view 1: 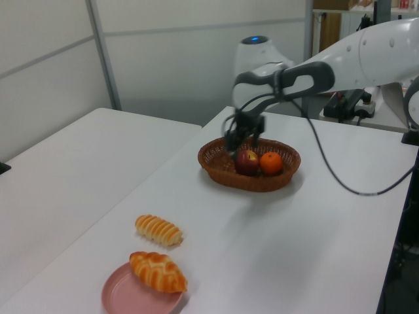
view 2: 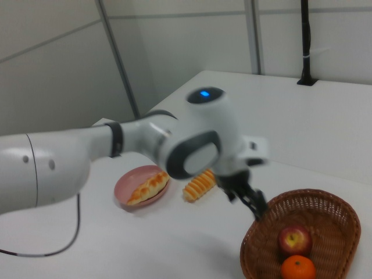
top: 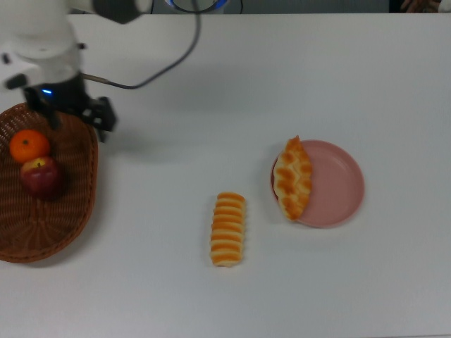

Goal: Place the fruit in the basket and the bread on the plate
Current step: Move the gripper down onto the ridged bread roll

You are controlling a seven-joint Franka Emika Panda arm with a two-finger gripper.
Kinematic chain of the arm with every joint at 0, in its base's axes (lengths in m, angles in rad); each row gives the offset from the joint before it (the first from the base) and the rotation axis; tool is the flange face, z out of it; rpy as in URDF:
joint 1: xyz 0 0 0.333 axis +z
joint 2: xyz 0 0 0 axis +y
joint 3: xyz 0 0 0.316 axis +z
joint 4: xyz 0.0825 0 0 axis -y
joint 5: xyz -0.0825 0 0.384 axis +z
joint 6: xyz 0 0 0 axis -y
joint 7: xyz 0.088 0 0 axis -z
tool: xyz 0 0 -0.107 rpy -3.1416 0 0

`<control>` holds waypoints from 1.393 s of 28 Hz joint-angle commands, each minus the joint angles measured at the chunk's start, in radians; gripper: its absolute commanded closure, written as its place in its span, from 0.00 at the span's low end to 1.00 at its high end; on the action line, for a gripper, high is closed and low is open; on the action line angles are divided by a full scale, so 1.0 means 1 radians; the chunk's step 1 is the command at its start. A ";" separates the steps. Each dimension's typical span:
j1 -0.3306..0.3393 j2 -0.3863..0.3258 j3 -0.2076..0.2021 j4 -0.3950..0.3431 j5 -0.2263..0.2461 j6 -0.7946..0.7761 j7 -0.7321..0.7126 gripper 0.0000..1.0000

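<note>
The orange mandarin [top: 29, 146] and the red apple [top: 41, 176] lie side by side in the brown wicker basket [top: 86, 184] at the top view's left. My gripper [top: 79, 120] hovers above the basket's far right rim, open and holding nothing. In the left view the gripper [view 1: 242, 137] hangs just above the apple [view 1: 247, 161], with the mandarin [view 1: 271, 162] to its right. The braided pastry [top: 292, 178] rests on the left rim of the pink plate [top: 335, 184]. On the table to the plate's left lies the ridged loaf [top: 227, 229].
A black cable [top: 151, 70] trails from the arm across the far part of the white table [top: 282, 84]. In the right view the arm's big white body [view 2: 192, 139] stands between the basket [view 2: 334, 209] and the plate [view 2: 123, 183].
</note>
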State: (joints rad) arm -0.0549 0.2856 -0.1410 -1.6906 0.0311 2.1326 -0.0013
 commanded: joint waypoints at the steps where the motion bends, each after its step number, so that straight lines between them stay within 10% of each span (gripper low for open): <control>1: 0.035 0.055 0.099 0.052 0.001 -0.022 0.081 0.00; 21: 0.196 0.277 0.130 0.166 -0.003 0.289 0.357 0.00; 33: 0.250 0.363 0.130 0.177 -0.086 0.302 0.372 0.00; 37: 0.254 0.372 0.130 0.175 -0.103 0.313 0.388 0.13; 39: 0.254 0.374 0.130 0.174 -0.102 0.319 0.388 0.37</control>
State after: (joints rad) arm 0.1907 0.6451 -0.0002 -1.5365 -0.0514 2.4313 0.3616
